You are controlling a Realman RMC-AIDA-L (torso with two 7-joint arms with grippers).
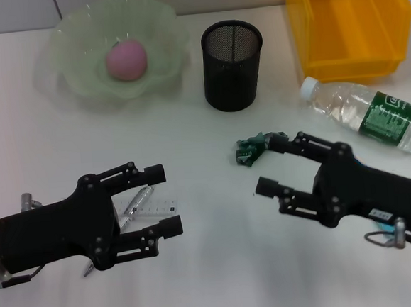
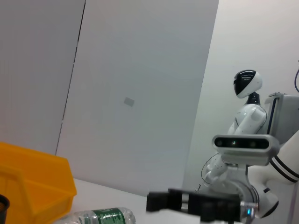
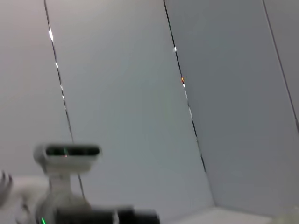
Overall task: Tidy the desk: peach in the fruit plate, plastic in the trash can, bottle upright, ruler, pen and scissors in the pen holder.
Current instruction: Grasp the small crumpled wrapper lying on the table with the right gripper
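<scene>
On the white desk [image 1: 221, 266] I counted one peach [image 1: 126, 59], sitting inside the single pale green fruit plate [image 1: 78, 74] at the upper left of the head view. One black mesh pen holder [image 1: 232, 64] stood at upper centre, and one yellow trash can [image 1: 345, 21] filled the upper right corner. One bottle [image 1: 366, 114] lay on its side at the right, just below the trash can, its white cap pointing left. One crumpled green scrap of plastic [image 1: 251, 149] lay at centre, just beside the upper finger of my right gripper [image 1: 272, 165], whose two fingers were spread apart and held nothing. My left gripper [image 1: 164, 201] hovered at lower left, its fingers also apart and empty, above one clear ruler [image 1: 153, 209] and one silver pen [image 1: 135, 206] lying together. Something blue showed under my right arm, too hidden to name.
</scene>
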